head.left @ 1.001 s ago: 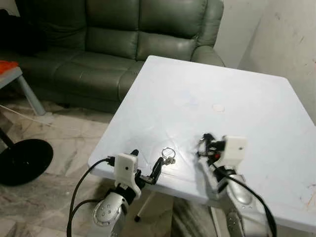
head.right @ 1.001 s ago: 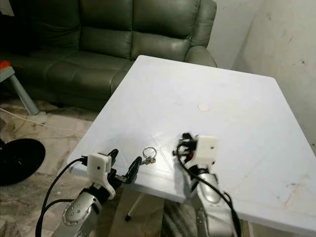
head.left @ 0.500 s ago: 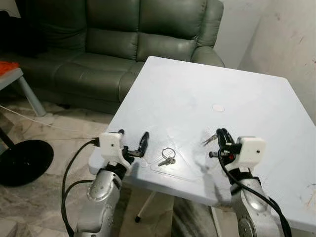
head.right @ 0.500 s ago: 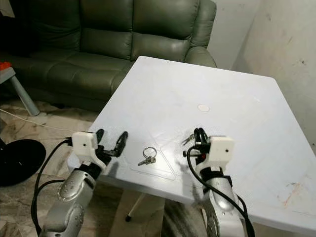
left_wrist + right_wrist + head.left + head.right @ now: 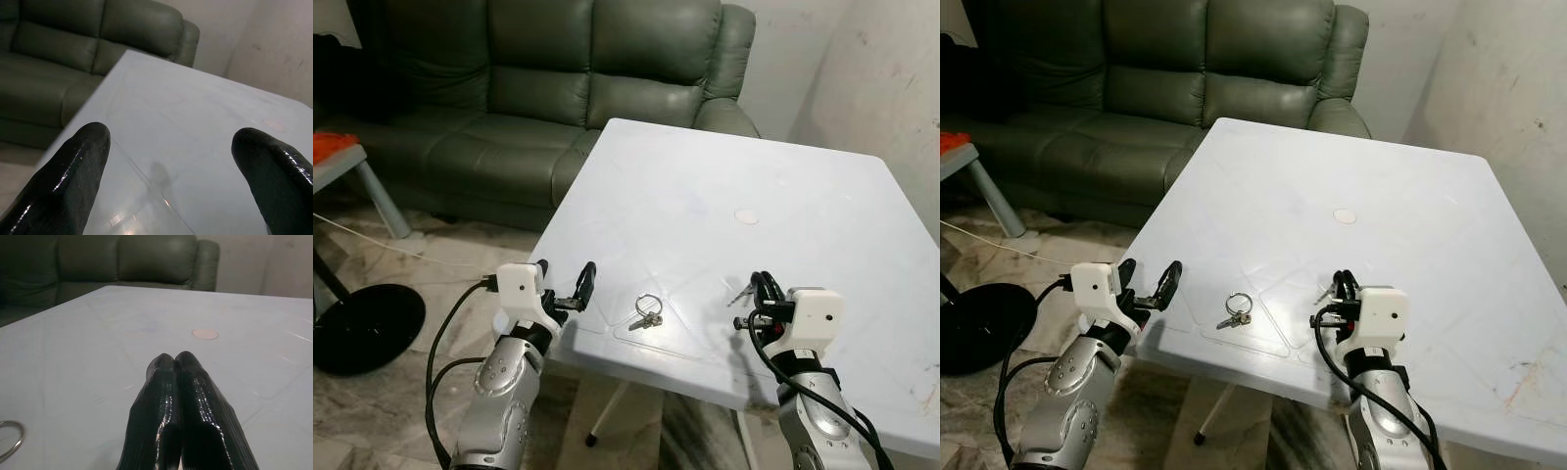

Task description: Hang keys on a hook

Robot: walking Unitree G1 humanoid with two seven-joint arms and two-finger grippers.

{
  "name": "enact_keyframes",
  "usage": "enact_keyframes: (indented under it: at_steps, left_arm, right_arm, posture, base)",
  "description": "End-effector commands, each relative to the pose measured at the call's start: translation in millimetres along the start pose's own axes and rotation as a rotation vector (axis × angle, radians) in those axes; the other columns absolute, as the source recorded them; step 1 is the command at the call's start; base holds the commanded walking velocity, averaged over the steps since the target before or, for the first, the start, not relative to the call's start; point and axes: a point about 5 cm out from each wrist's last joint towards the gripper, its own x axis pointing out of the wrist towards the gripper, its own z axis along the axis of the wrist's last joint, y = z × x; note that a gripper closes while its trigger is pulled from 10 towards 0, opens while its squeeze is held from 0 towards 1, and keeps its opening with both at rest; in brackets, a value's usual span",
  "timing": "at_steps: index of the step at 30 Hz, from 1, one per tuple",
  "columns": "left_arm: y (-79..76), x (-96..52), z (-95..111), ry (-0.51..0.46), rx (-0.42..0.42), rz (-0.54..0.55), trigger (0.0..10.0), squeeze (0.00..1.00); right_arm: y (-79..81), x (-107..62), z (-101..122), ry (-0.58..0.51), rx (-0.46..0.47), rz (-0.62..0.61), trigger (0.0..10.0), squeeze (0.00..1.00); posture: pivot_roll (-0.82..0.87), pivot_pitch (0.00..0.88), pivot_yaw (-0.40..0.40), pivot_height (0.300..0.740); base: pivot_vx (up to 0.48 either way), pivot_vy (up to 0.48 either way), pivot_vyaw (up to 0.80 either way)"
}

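Keys (image 5: 645, 311) lying on worktop (image 5: 783, 215), at 3 o'clock of wide-open left claw (image 5: 566, 286); at 9 o'clock of right claw (image 5: 762, 290), closed on a small key-like metal thing.

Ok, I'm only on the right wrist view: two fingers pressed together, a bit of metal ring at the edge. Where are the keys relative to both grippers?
Observer: The keys lie flat on the white table near its front edge, between the two grippers, touched by neither.
Operator: Is the left gripper ready to grab?
Observer: The left gripper is open, fingers spread wide, at the table's front left edge, to the left of the keys.
Operator: And my right one, is it holding anything?
Observer: The right gripper is shut on a small key-like metal thing, to the right of the keys.
Operator: Any hook around?
Observer: I can't make one out; a green sofa stands behind the table.
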Motion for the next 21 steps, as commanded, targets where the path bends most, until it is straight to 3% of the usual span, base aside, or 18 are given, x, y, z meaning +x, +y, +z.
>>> enact_keyframes:
  at_steps: [1, 9, 21]
  left_arm:
    - [3.3, 4.9, 1.9, -0.004, 0.004, 0.014, 10.0, 0.0]
    - [11.7, 15.2, 3.2, -0.001, 0.012, 0.048, 10.0, 0.0]
    - [10.0, 21.0, 1.3, -0.003, -0.005, 0.06, 10.0, 0.0]
  right_arm:
    - [-3.5, 3.9, 1.9, -0.002, -0.01, -0.021, 10.0, 0.0]
    - [-3.5, 10.5, 2.2, -0.005, -0.024, -0.013, 10.0, 0.0]
    - [-1.2, 10.9, 1.3, -0.005, -0.017, -0.013, 10.0, 0.0]
  posture:
    - [-0.02, 0.003, -0.033, 0.74]
    - [-0.02, 0.003, -0.037, 0.74]
    - [-0.02, 0.007, -0.031, 0.74]
  base:
    - [0.0, 0.0, -0.78]
    - [0.0, 0.0, -0.77]
    - [0.0, 0.0, -0.76]
